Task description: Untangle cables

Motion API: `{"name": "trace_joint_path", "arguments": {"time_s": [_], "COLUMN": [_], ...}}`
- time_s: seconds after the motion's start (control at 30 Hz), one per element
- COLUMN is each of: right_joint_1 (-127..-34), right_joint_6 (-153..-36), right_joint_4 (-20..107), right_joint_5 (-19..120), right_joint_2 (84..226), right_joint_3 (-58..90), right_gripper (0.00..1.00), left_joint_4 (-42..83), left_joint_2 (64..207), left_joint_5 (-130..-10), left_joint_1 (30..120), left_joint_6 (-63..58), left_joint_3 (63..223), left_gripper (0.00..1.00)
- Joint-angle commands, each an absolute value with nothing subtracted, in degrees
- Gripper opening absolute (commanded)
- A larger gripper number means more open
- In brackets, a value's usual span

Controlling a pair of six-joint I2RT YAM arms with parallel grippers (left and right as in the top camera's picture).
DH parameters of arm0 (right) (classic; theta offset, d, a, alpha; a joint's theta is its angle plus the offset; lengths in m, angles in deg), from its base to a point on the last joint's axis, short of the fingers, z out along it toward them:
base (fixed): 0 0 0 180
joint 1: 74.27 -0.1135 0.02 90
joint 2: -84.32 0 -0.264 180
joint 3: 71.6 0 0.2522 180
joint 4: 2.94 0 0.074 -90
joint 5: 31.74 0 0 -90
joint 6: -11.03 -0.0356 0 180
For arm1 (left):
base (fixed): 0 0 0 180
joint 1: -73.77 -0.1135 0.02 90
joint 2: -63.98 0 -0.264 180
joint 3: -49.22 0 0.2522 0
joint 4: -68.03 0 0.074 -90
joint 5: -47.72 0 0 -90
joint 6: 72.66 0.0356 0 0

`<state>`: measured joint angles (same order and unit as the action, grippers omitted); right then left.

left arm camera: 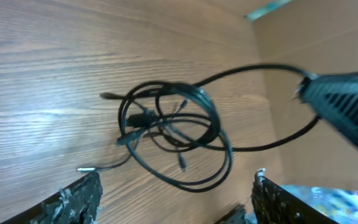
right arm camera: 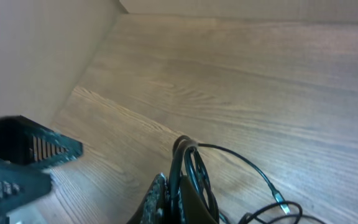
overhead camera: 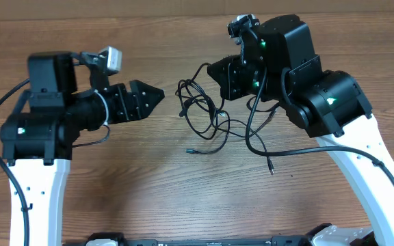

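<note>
Status, left arm: I read the left gripper [overhead camera: 157, 93] as released. In the left wrist view its two fingers [left arm camera: 79, 199] stand wide apart at the bottom edge with nothing between them. Bare table [overhead camera: 115, 184], the tangle and the right gripper show beyond them. The gripper points toward the centre of the table and does not touch the cords.

Status, right arm: I read the right gripper [overhead camera: 214, 70] as clenched on the cables [overhead camera: 204, 113]. In the right wrist view its fingers [right arm camera: 160, 202] are pressed together. Several black loops rise from between them and arch over the tips.

Location of the work item: the cables hang above the table between the two grippers, nearer the right one. One strand runs from the tangle up to the right gripper. The rest hangs in loose overlapping loops above the wood. From overhead, one plug end [overhead camera: 190, 151] hangs at the near-left edge of the tangle. A second plug end [overhead camera: 271, 169] lies at the end of a strand that trails off to the right. In the left wrist view, a silver-tipped plug [left arm camera: 82, 168] hangs apart from the loops, close to the left finger.
</note>
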<state>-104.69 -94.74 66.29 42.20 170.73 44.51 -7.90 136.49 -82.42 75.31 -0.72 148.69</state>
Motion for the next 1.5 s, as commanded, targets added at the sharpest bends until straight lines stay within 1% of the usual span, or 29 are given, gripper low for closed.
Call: {"name": "trace_joint_path", "arguments": {"time_s": [0.0, 0.07, 0.17, 0.3, 0.37, 0.4, 0.5, 0.63, 0.77, 0.83, 0.93, 1.07, 1.3, 1.47], "right_joint_1": [-104.90, -104.90, -104.90, -104.90, -104.90, -104.90, -104.90, -104.90, -104.90, -104.90, -104.90, -104.90, -104.90, -104.90], "right_joint_6": [-94.00, -94.00, -93.97, -93.93, -93.91, -93.69, -93.69, -93.76, -94.00, -94.06, -96.88, -98.24, -102.04, -103.31], "right_joint_4": [65.13, 65.06, 65.19, 65.17, 65.13, 65.11, 64.93, 64.71, 63.84, 63.31, 62.35, 60.67, 58.66, 58.68], "right_joint_5": [42.71, 42.71, 42.71, 42.73, 42.73, 42.71, 42.73, 42.68, 41.57, 38.38, 33.40, 26.29, 20.32, 18.16], "right_joint_2": [169.81, 169.72, 169.59, 169.18, 168.96, 168.83, 168.74, 168.74, 168.74, 168.74, 168.70, 168.63, 167.19, 165.77], "right_joint_3": [45.38, 45.38, 45.38, 45.38, 45.38, 45.38, 45.38, 45.38, 45.38, 45.38, 45.38, 45.38, 45.43, 45.43], "right_gripper": [0.04, 0.04, 0.04, 0.04, 0.04, 0.04, 0.04, 0.04, 0.04, 0.04, 0.04, 0.04, 0.04, 0.04], "left_joint_4": [-7.77, -8.43, -10.26, -10.26, -10.22, -10.17, -8.80, -5.26, -2.85, -1.96, -1.19, -1.26, -0.78, 0.60], "left_joint_2": [138.22, 139.66, 143.07, 147.79, 150.31, 151.62, 154.77, 157.43, 157.85, 157.85, 158.17, 158.52, 158.55, 158.59], "left_joint_5": [-77.35, -75.47, -71.47, -72.80, -74.92, -76.21, -81.21, -87.99, -87.75, -85.04, -77.15, -70.64, -65.63, -65.00], "left_joint_1": [77.43, 77.93, 77.91, 77.93, 77.93, 77.93, 78.11, 79.64, 82.02, 83.05, 84.56, 85.95, 86.28, 86.28], "left_joint_6": [-0.85, -4.44, -14.73, -19.00, -20.07, -20.46, -15.67, -1.82, 6.49, 8.50, 8.81, 8.81, 8.79, 8.44], "left_joint_3": [148.95, 148.95, 148.95, 148.95, 148.95, 148.95, 148.95, 148.95, 148.95, 148.95, 148.95, 148.95, 148.95, 148.95], "left_gripper": [0.79, 0.79, 0.75, 0.72, 0.67, 0.67, 0.67, 0.67, 0.65, 0.65, 0.66, 0.66, 0.64, 0.63]}}
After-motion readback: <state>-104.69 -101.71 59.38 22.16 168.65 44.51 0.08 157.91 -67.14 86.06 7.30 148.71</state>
